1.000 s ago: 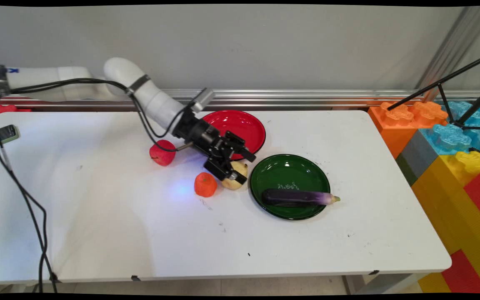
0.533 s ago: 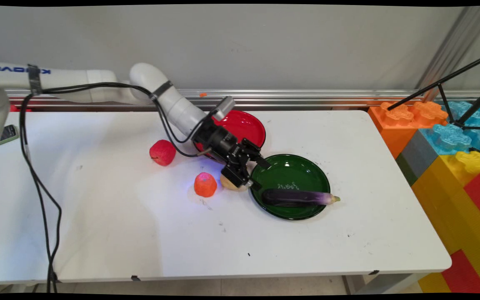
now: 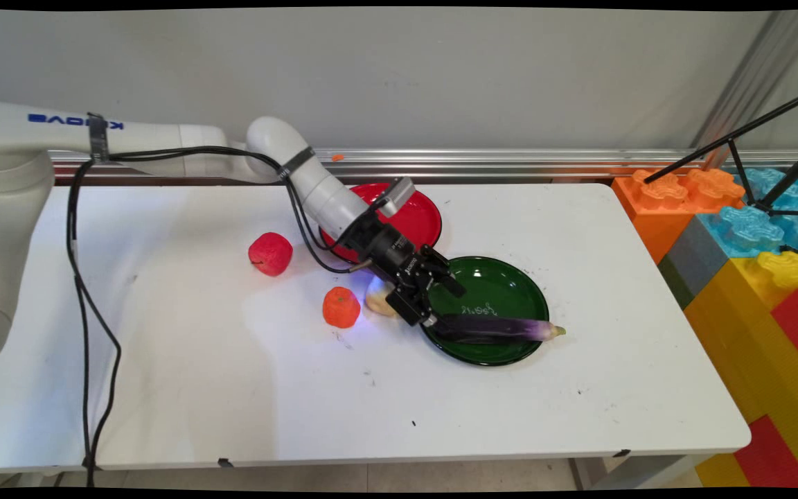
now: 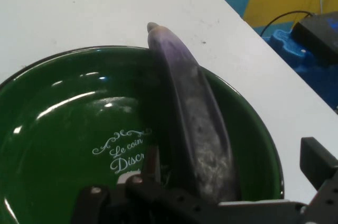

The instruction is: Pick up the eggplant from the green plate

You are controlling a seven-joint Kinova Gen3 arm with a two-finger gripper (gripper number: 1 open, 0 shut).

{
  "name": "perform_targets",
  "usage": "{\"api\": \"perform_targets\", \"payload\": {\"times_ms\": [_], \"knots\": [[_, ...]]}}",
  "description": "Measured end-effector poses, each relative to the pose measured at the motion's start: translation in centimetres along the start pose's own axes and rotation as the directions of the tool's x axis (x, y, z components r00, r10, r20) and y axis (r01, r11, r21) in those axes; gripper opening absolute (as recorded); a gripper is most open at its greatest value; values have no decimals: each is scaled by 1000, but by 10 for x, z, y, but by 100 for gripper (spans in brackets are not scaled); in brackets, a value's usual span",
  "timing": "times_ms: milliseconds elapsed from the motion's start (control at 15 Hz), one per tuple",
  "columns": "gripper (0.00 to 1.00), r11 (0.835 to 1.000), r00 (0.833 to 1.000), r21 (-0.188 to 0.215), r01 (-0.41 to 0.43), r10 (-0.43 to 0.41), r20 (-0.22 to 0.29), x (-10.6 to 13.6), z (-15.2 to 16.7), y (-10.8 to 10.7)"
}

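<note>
A: Pincer (image 3: pixel 438 303) state? Location?
B: Spread wide, straddling dark end of eggplant (image 3: pixel 499 327) lying in green plate (image 3: pixel 510 281).
A: Surroundings?
B: Pale fruit (image 3: pixel 377 299), orange fruit (image 3: pixel 341 307) just left; red plate (image 3: pixel 420 215) behind; red fruit (image 3: pixel 271 254) apart.

A white table (image 3: pixel 163 388) stands before a grey wall (image 3: pixel 399 76), with giant coloured building blocks (image 3: pixel 752 277) beside it.

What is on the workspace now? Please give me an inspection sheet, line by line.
Surface: white table, small dark marks.
Things: eggplant lying across green plate; red plate behind.
Clutter: red apple, orange fruit, yellowish fruit.
Gripper: gripper open, low at the eggplant's dark end, one finger on each side.
Cables: black cables hanging from the arm.
Surroundings: big toy bricks, black stand.
</note>
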Motion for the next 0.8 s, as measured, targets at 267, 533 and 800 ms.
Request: {"api": "perform_targets", "payload": {"times_ms": [267, 533, 800], "knots": [[100, 1000, 1000, -11, -9, 9, 11, -1, 12, -7], [100, 1000, 1000, -18, -18, 18, 18, 0, 24, -15], [100, 999, 999, -25, -24, 25, 23, 0, 33, -21]]}}
